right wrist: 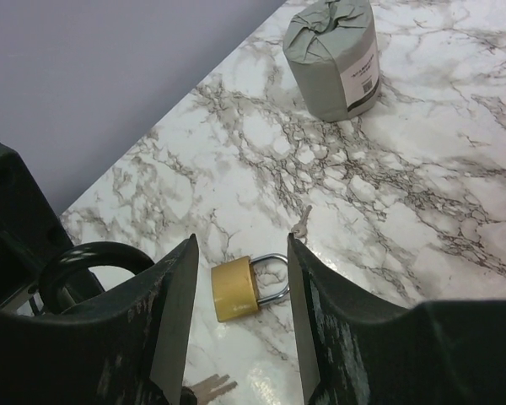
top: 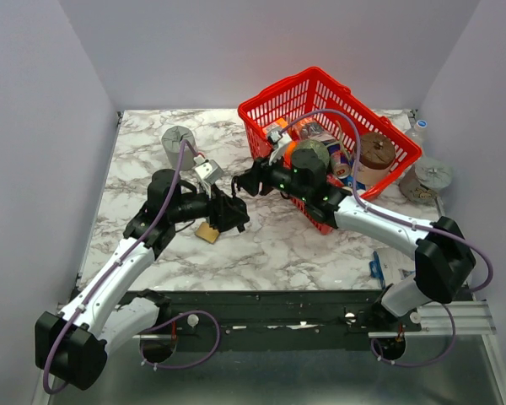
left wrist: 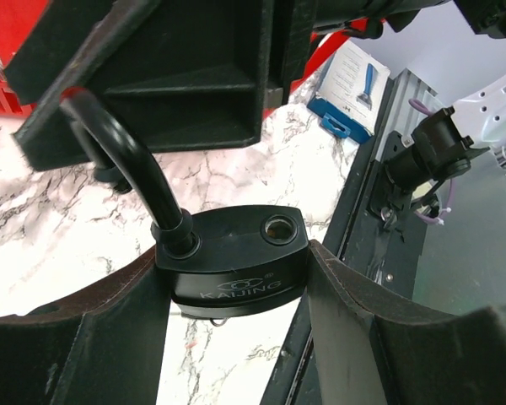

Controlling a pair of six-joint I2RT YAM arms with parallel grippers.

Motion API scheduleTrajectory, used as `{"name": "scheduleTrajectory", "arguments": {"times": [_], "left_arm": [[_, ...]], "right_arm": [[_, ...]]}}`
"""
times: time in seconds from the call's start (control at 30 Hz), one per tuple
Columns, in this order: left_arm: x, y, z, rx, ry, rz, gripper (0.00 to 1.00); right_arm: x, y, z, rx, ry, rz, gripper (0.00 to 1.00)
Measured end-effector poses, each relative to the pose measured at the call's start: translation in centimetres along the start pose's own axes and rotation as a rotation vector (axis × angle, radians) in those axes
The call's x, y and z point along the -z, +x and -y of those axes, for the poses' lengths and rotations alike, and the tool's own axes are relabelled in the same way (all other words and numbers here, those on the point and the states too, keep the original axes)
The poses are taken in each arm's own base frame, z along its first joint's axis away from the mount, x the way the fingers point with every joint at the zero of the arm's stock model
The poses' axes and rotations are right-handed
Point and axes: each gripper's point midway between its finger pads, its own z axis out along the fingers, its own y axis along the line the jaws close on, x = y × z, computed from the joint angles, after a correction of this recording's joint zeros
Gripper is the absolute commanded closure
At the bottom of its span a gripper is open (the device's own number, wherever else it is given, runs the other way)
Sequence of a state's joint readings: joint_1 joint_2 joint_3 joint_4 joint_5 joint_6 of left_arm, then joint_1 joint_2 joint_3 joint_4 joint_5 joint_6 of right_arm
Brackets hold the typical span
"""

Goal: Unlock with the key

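Left claw (top: 228,213) is clenched on the body of the black padlock (left wrist: 236,261), lifted off the surface (top: 261,245). The grip is across the lock's sides, likely so the body stays steady and the shackle (left wrist: 122,160) points at the other arm. One shackle socket (left wrist: 278,226) is empty and the free leg is out, so the lock looks already released.

Right claw (right wrist: 240,249) is released, with nothing between the jaws. It hangs right beside the shackle loop (right wrist: 93,261), which sits outside its finger, probably to hook or pull it. Contact cannot be told.

The key is not clearly visible. A small stub (left wrist: 218,315) under the black padlock may be it, sitting in the keyhole.

Counts:
- Padlocks: 2. The black one is held; the brass padlock (right wrist: 236,288) lies shut on the surface below the claws.
- Loose small keys on the surface: 1 spot, past the brass shackle.
- Grey wrapped roll (top: 178,145): 1.
- Red basket (top: 270,105): 1, holding several items.
- Blue-white card pack (left wrist: 350,84): 1, at the near edge.
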State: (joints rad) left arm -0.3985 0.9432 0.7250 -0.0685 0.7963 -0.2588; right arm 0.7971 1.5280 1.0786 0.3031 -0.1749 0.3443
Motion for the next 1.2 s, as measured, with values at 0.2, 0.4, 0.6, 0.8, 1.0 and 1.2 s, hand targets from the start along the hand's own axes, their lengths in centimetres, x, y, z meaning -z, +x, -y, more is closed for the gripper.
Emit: {"name": "scheduleTrajectory", "arguments": {"times": [0.2,0.4,0.6,0.8,1.0,1.2], "left_arm": [[0.0,0.1,0.1,0.003,0.005,-0.003,1.00],[-0.1,0.1,0.0,0.005,0.006,-0.005,1.00],[-0.1,0.1,-0.5,0.001,-0.023,-0.004,1.00],[0.7,1.1,-3.9,0.016,-0.198,-0.028,1.00],[2.8,1.5,-8.9,0.056,-0.436,-0.057,1.00],[6.1,2.8,-14.1,0.106,-0.688,-0.135,1.00]], "right_arm": [[-0.9,0.5,-0.6,-0.015,-0.004,-0.013,0.45],[-1.5,0.9,-1.4,-0.021,-0.018,-0.024,0.45],[-1.6,0.9,-1.2,-0.031,-0.001,-0.022,0.34],[-1.4,0.5,-0.8,-0.042,0.026,-0.009,0.17],[1.4,-1.5,-0.7,-0.032,0.044,0.042,0.11],[5.7,-4.2,-0.7,-0.009,0.060,0.134,0.09]]}}
